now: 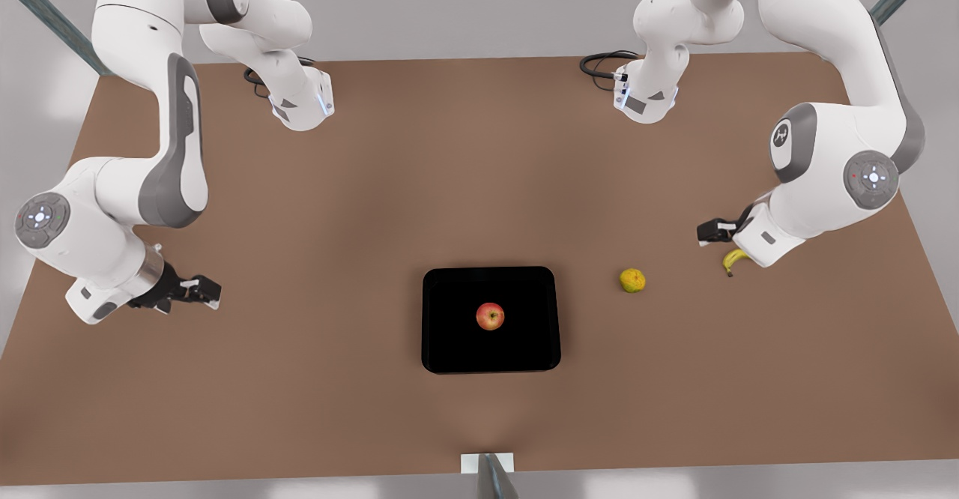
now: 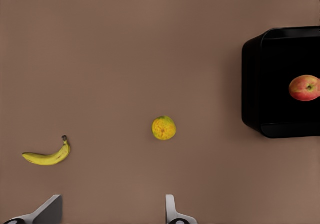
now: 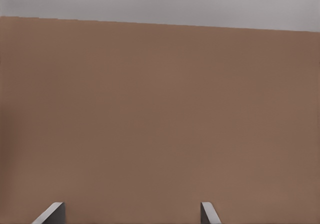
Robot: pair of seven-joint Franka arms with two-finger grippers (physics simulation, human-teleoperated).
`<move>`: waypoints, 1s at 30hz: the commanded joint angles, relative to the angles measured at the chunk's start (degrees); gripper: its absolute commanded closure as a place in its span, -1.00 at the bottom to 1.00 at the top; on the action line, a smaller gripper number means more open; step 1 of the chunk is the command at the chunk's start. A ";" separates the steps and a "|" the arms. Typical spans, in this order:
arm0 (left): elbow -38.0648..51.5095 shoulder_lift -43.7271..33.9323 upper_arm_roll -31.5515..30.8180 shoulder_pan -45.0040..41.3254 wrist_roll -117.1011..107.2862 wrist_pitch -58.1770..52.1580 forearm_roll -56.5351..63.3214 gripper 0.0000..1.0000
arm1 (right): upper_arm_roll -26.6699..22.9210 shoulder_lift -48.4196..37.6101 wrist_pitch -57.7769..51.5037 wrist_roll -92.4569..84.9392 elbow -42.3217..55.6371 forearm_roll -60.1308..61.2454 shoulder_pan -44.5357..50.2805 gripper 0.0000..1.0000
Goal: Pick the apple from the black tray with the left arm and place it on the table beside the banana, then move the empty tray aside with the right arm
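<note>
The red apple (image 1: 490,316) (image 2: 304,88) lies near the middle of the black tray (image 1: 449,349) (image 2: 260,84), on the brown table (image 1: 374,184). The yellow banana (image 1: 734,259) (image 2: 47,156) lies toward the front view's right. My left gripper (image 1: 708,233) (image 2: 111,214) hovers high above the table, off to the banana's side, open and holding nothing, well away from the tray. Far off at the front view's left, my right gripper (image 1: 206,291) (image 3: 131,214) is open and holding nothing above bare table.
A yellow-green lumpy fruit (image 1: 632,280) (image 2: 164,127) sits between the tray and the banana. Both arm bases and their black cables (image 1: 599,64) stand at the table's far edge. A grey post (image 1: 491,476) rises at the near edge.
</note>
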 commanded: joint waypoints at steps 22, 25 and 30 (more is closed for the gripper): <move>27.88 38.17 -0.85 -30.07 -57.84 30.41 6.70 -1.00 | 3.98 -0.01 3.05 -0.36 5.22 -0.50 3.97 -1.00; 27.97 40.19 -0.41 -28.31 -53.27 34.01 6.61 -1.00 | 3.98 -0.09 3.05 -0.18 5.22 -1.64 3.97 -1.00; 27.36 42.39 -0.76 -32.00 -55.38 34.37 7.05 -1.00 | 3.72 1.30 3.67 -0.27 5.22 -1.29 3.88 -1.00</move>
